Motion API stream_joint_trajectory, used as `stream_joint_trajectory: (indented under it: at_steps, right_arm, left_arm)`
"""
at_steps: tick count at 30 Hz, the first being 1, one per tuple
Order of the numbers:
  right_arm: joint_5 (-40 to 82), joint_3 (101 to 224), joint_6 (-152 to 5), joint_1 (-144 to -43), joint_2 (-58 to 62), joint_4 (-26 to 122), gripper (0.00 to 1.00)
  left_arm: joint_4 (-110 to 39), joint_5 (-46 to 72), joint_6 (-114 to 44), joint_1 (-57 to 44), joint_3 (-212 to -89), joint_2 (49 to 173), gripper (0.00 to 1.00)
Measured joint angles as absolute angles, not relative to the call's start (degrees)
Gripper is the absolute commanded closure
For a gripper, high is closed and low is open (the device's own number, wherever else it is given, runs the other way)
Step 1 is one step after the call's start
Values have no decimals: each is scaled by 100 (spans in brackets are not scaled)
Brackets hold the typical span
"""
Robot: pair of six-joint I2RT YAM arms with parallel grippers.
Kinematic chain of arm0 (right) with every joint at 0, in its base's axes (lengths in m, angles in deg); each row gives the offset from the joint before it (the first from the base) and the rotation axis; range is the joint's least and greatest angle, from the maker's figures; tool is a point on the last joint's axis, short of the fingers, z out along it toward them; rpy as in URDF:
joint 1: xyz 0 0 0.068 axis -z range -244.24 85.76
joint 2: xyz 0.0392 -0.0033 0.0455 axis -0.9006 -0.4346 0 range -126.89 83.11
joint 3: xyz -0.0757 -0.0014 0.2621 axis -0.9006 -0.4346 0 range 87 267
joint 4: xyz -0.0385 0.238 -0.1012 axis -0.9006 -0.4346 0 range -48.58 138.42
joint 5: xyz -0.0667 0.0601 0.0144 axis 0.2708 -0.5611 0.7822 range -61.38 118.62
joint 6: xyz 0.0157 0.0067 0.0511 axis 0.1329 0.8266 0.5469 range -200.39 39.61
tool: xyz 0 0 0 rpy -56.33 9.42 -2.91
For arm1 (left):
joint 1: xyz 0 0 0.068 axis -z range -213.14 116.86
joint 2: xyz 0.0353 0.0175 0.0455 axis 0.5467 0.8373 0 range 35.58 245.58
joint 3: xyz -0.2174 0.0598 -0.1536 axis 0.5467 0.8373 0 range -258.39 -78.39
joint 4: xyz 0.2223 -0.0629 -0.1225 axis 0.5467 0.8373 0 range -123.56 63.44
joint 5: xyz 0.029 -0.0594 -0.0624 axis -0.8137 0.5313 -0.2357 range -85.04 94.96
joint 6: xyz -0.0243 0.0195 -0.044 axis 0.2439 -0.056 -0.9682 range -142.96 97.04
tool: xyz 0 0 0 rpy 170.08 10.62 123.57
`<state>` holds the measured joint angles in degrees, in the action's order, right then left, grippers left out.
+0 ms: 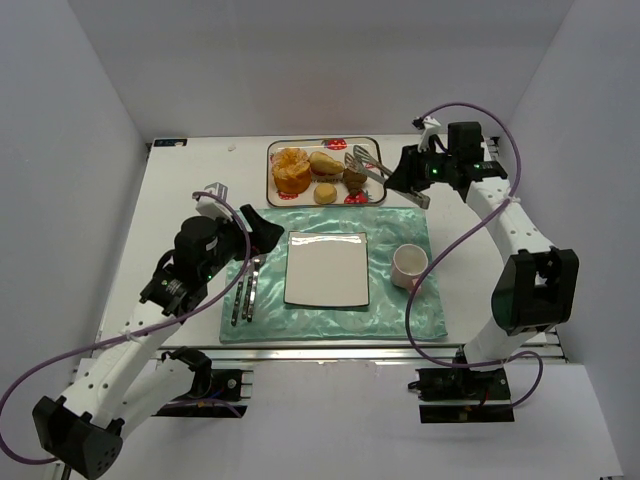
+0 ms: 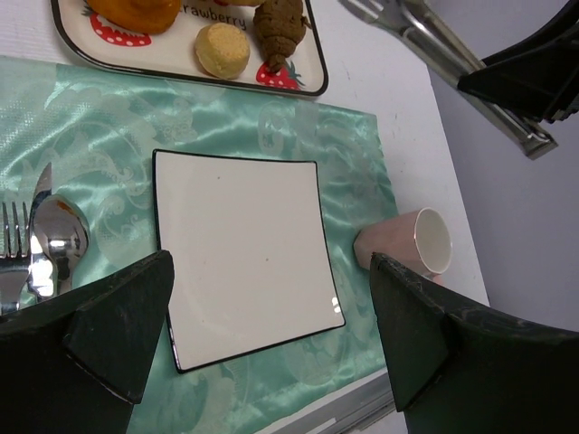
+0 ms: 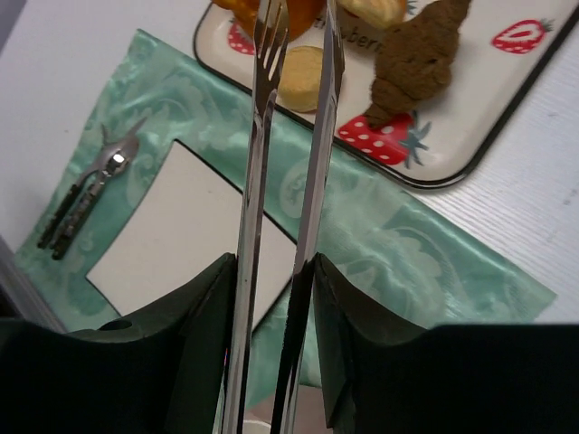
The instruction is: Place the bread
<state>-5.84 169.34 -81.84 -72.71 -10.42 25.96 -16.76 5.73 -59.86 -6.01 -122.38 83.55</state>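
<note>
**Right claw** point(image 3: 276, 271): the two dark fingers are drawn in narrow on the handles of a pair of metal tongs point(image 3: 317, 136), one arm against each finger. The finger bodies partly mask the contact in the wrist view. The tong arms run close together and nearly parallel, and one ends in a forked tip. The tips reach over the tray point(image 3: 470, 149). They stand in front of the orange bun point(image 3: 303, 14), which the upper frame edge cuts off, and they cover part of a pale roll point(image 3: 298, 77). Whether the tips touch any food cannot be told.

**Bread** point(image 3: 416, 59): dark brown and lumpy, it lies on the tray just beside the tongs, with its narrow end on a printed strawberry. In the wrist view it is apart from the tongs. From overhead the tongs cross close by it, and the gap there is hard to make out.

**Left claw** point(image 2: 271, 303): the fingers are spread wide and grip nothing, hanging above the green placemat point(image 2: 90, 117). They block the lower corners of the wrist view.
- The white square plate point(image 2: 244, 244) shows between the fingers, lying on the placemat.
- The cutlery point(image 2: 41, 235) lies left of the plate, cut off by the frame edge and one finger.
- The pink cup point(image 2: 421, 244) sits at the placemat's right edge.
- The tray rests on the white bench point(image 1: 190, 180) beyond the placemat.
</note>
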Motion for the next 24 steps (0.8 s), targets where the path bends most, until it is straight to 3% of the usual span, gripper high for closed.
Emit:
stream_joint_trajectory:
  at_steps: [7,15,24]
  right_arm:
    - [-925,16941,-7730,-7544,-1101,2671,52]
    - [-1080,16939,-7544,-7544,-1099,2791,40]
    - [-912,16939,-7599,-7546,-1066,2808,40]
  left_arm:
    - [-1645,423,-6072,-601,-12238,8211,2]
    - [-1619,405,-6139,-601,-12238,8204,2]
    - [-1617,407,-6146,-601,-12238,8195,2]
